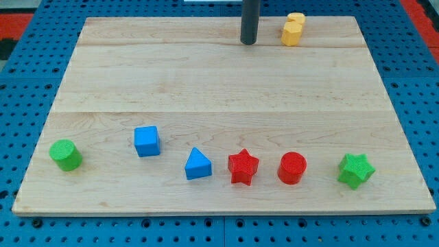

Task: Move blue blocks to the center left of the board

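You are looking at a pale wooden board (219,82) lying on a blue perforated bench (20,75). There is no claw on this arm, so no released or clenched state can be told; it ends in a straight dark rod, and my tip (248,42) rests at the board's 12 o'clock edge, just to the 9 o'clock side of two yellow plastic blocks (293,29), a hexagonal one with another just behind, close to them but not touching. The two blue pieces sit well apart from my tip, down in the lower half: the blue plastic cube (147,140) lies at about 7 o'clock from the board's centre, and the blue plastic triangular block (197,165) sits near it at its 4 o'clock, the two apart. Along the same low row you see a green plastic cylinder (66,154) at the far 8 o'clock corner, then, past the blue pair, a red plastic star (243,167), a red plastic cylinder (292,167) and a green plastic star (356,170) towards 4 o'clock.
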Motion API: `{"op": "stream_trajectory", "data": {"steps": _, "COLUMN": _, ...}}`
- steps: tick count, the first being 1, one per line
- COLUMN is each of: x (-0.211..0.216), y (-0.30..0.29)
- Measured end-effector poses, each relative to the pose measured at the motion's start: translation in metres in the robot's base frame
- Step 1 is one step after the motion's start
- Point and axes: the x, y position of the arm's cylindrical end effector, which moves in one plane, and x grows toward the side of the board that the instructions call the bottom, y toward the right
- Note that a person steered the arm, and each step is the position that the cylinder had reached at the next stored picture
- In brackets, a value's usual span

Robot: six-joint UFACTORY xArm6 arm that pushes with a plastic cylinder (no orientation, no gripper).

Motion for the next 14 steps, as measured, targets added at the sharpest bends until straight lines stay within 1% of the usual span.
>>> {"op": "stream_trajectory", "data": {"steps": 1, "x": 0.022, "y": 0.001}}
{"op": "stream_trajectory", "data": {"steps": 2, "x": 0.054, "y": 0.001}}
{"op": "stream_trajectory", "data": {"steps": 5, "x": 0.182, "y": 0.014}}
{"op": "stream_trajectory", "data": {"steps": 6, "x": 0.214, "y": -0.038}}
{"op": "stream_trajectory", "data": {"steps": 7, "x": 0.243, "y": -0.064}}
{"op": "stream_trajectory", "data": {"steps": 8, "x": 0.268, "y": -0.073}}
{"op": "stream_trajectory", "data": {"steps": 10, "x": 0.308, "y": -0.063}}
{"op": "stream_trajectory", "data": {"steps": 11, "x": 0.317, "y": -0.07}}
{"op": "stream_trajectory", "data": {"steps": 12, "x": 0.316, "y": -0.124}}
{"op": "stream_trajectory", "data": {"steps": 14, "x": 0.296, "y": -0.134}}
